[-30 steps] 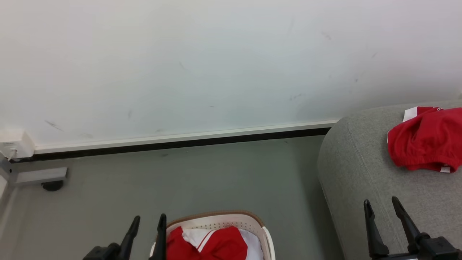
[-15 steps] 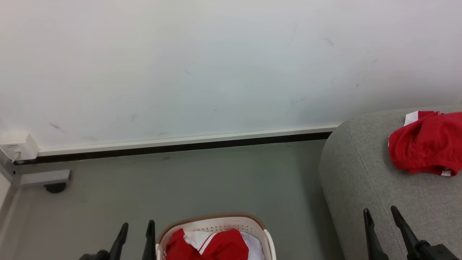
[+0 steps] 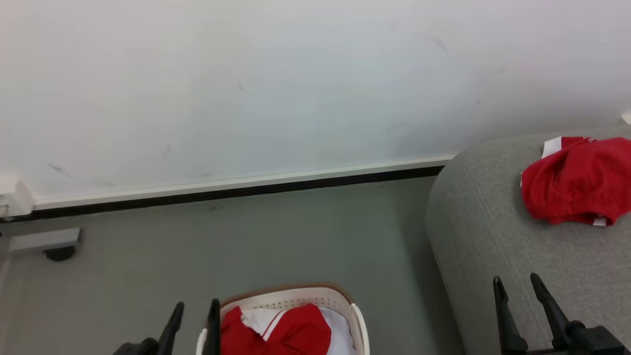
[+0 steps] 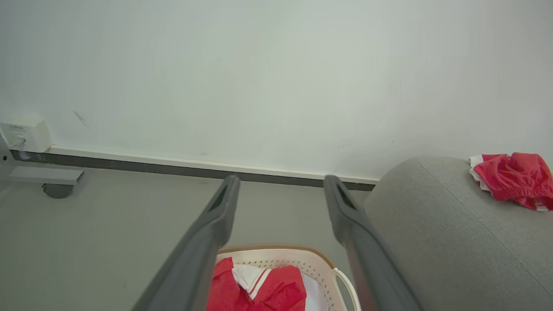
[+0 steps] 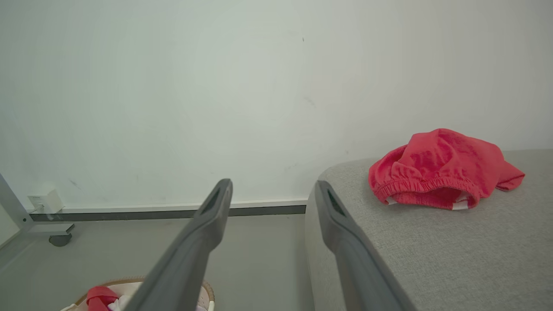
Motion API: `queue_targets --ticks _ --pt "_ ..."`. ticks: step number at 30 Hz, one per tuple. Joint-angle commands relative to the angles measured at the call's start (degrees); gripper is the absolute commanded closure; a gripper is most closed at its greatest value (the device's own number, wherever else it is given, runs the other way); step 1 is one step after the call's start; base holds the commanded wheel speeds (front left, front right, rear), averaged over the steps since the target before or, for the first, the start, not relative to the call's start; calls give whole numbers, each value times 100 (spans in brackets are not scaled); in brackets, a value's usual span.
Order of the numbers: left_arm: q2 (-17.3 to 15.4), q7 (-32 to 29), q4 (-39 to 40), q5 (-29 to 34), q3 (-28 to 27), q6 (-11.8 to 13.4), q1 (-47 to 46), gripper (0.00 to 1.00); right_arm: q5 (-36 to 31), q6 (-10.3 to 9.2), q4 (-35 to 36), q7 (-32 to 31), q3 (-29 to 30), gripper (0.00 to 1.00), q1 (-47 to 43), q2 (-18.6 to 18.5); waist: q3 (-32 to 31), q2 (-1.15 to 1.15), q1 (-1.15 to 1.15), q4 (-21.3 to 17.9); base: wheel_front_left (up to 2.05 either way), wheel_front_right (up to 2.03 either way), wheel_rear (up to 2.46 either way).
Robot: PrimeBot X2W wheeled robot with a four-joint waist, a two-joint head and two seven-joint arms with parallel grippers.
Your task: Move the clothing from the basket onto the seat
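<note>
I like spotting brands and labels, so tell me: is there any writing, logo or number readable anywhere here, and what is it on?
No text here can be read.
White box on the wall: a short dark printed line on its face, too small to read.
Red garment on the seat: tiny white marks at its top edge, too blurred to tell if they are letters.
Basket: no print visible.

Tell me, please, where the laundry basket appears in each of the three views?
Head view: the basket sits at the bottom edge, slightly left of centre, cut off below.
Left wrist view: bottom centre, also cut off by the lower edge.
Right wrist view: bottom left corner, with just its far rim in the picture.
Shared landmark: the grey sofa stands to the basket's right in all three.
</note>
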State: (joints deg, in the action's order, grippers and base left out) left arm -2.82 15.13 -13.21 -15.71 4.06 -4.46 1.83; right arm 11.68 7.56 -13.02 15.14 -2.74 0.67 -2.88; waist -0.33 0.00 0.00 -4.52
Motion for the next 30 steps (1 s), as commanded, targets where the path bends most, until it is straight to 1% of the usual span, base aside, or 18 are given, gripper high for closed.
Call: queue_targets --ticks 1,3,7,12,15,19,23,24,30 --pt "-15 4 -70 76 49 -28 -114 0 67 -14 42 1 -4 0 86 -6 135 0 0 -136 0 0 0" --pt "-16 4 -197 185 139 -52 -240 0 104 -14 87 1 -31 0 152 -5 261 0 0 -245 0 0 0" --pt "-19 3 -531 426 335 -95 -693 0 260 -14 239 1 -98 0 363 -6 736 0 0 -490 0 0 0" --pt "-102 -23 -1325 804 660 -124 -1519 0 457 -14 483 1 -214 0 714 -6 1372 0 0 -825 0 0 0" --pt "-133 -271 -1854 1036 854 -108 -1988 0 600 -15 640 1 -283 0 928 -5 1767 0 0 -1040 0 0 0" --pt "-240 -574 -2494 1345 1050 5 -2601 0 853 -15 871 1 -397 0 1207 -5 2286 0 0 -1311 0 0 0" --pt "-370 -884 -3142 1602 1200 170 -3169 0 1129 -15 1110 1 -522 0 1447 -2 2794 0 0 -1542 0 0 0" --pt "-370 -884 -3142 1602 1200 170 -3169 0 1129 -15 1110 1 -522 0 1447 -2 2794 0 0 -1542 0 0 0" --pt "-549 -1135 -3972 1874 1301 507 -3890 0 1485 -14 1392 1 -622 0 1729 -2 3447 0 0 -1778 0 0 0"
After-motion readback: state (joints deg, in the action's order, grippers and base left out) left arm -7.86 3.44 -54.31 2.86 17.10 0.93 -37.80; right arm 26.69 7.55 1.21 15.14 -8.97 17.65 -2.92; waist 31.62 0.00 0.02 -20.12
